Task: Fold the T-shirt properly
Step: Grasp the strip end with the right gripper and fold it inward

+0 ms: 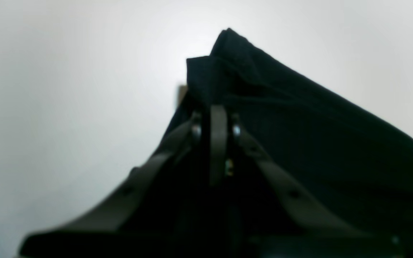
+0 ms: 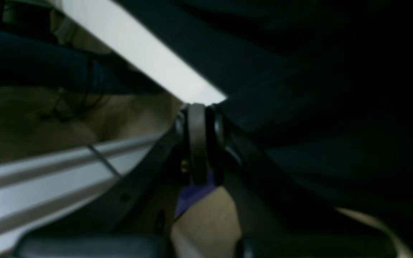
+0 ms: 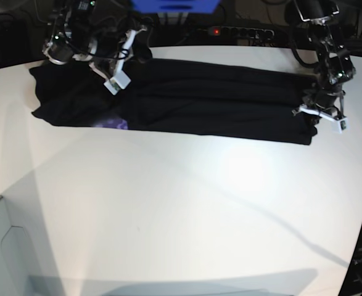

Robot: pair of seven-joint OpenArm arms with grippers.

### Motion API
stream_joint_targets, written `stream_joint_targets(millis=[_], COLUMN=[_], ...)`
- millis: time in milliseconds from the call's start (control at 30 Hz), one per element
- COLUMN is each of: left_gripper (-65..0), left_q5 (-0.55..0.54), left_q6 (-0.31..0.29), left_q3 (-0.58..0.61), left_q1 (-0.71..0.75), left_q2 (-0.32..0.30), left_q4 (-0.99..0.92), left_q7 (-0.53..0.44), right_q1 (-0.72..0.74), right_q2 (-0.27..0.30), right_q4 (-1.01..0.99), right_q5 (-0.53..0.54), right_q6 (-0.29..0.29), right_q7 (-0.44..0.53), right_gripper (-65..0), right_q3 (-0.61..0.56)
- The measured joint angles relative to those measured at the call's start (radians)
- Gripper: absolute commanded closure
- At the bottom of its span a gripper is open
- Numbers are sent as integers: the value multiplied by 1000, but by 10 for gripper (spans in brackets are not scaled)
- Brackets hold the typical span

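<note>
The black T-shirt (image 3: pixel 193 102) lies stretched in a long band across the far part of the white counter (image 3: pixel 168 209), reaching from one arm to the other. The left pincer (image 1: pixel 218 118) is clenched on a bunched corner of the cloth at the band's end, with dark fabric standing up just beyond its tips. The right pincer (image 2: pixel 201 114) is likewise clenched on the shirt's opposite end (a scrap of purple shows beneath it), near the counter's far edge.
</note>
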Motion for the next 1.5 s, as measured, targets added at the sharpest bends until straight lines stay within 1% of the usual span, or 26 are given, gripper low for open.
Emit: stream_joint_targets(millis=[133,233,333,433,567,833,1000,1067,1100,1167,1200,1367,1433,1500], left_gripper=[0,0,0,0,0,-1,-1,-1,-1,-1,-1,-1,-1,-1], left_q5=[0,0,0,0,0,0,0,0,0,0,0,0,0,0], left_q6=[0,0,0,0,0,0,0,0,0,0,0,0,0,0], left_q3=[0,0,0,0,0,0,0,0,0,0,0,0,0,0], left_q1=[0,0,0,0,2,0,0,0,0,-1,0,-1,-1,0], left_q2=[0,0,1,2,3,3,2,3,3,3,3,3,3,3], left_q4=[0,1,3,6,5,6,6,6,6,6,6,6,6,6], left_q7=[0,0,0,0,0,3,3,3,3,3,3,3,3,2], right_q1=[9,30,35,66,111,169,229,249,257,259,256,243,220,202], right_q2=[1,17,8,5,3,0,-4,-3,-1,0,0,-5,-6,-23], right_q4=[-50,-51,-48,-49,-49,-49,-50,-50,-50,-50,-50,-52,-52,-52], right_q5=[-2,-2,6,-5,3,7,-1,2,2,-2,-4,-5,-6,-9], right_q6=[0,0,0,0,0,0,0,0,0,0,0,0,0,-15], right_q7=[-3,-2,1,-12,2,-6,-8,-3,-1,-1,-5,-2,0,-9], right_gripper=[0,-66,-127,-148,-148,-147,-145,-123,-99,-30,0,0,0,0], right_q3=[3,7,47,88,120,129,294,363,394,444,451,445,410,372])
